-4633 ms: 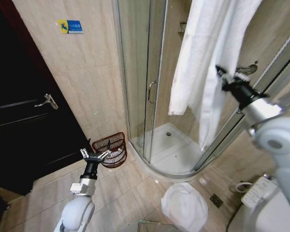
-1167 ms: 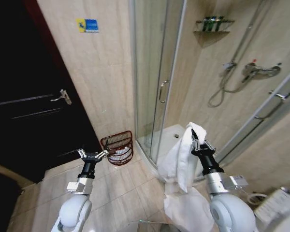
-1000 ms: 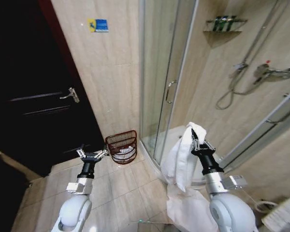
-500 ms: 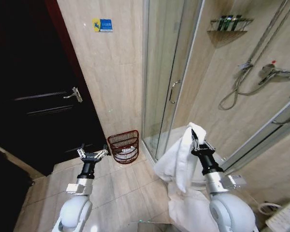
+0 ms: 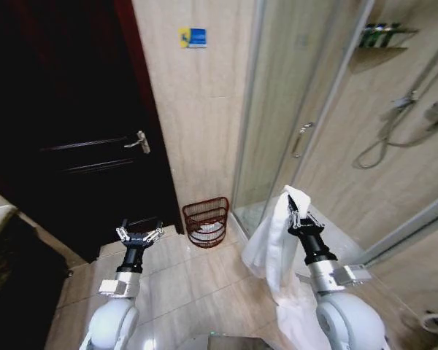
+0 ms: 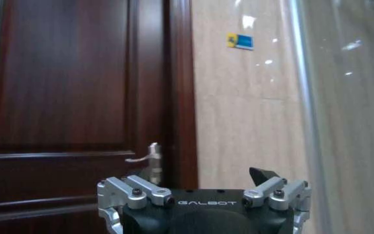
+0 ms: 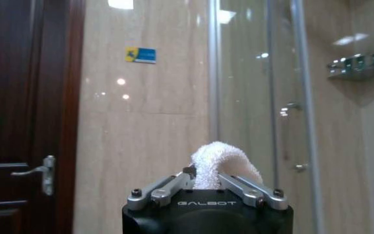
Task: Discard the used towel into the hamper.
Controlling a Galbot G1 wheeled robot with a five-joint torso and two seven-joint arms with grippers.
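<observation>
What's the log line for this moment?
right gripper: shut on white towel | left gripper: open, idle | reddish-brown wire hamper: at wall, ahead

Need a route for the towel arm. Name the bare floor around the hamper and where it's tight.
Bare tile lies between the left gripper and the towel, leading to the hamper. Tight behind: the hamper is hemmed in by wall, dark door and shower glass.
</observation>
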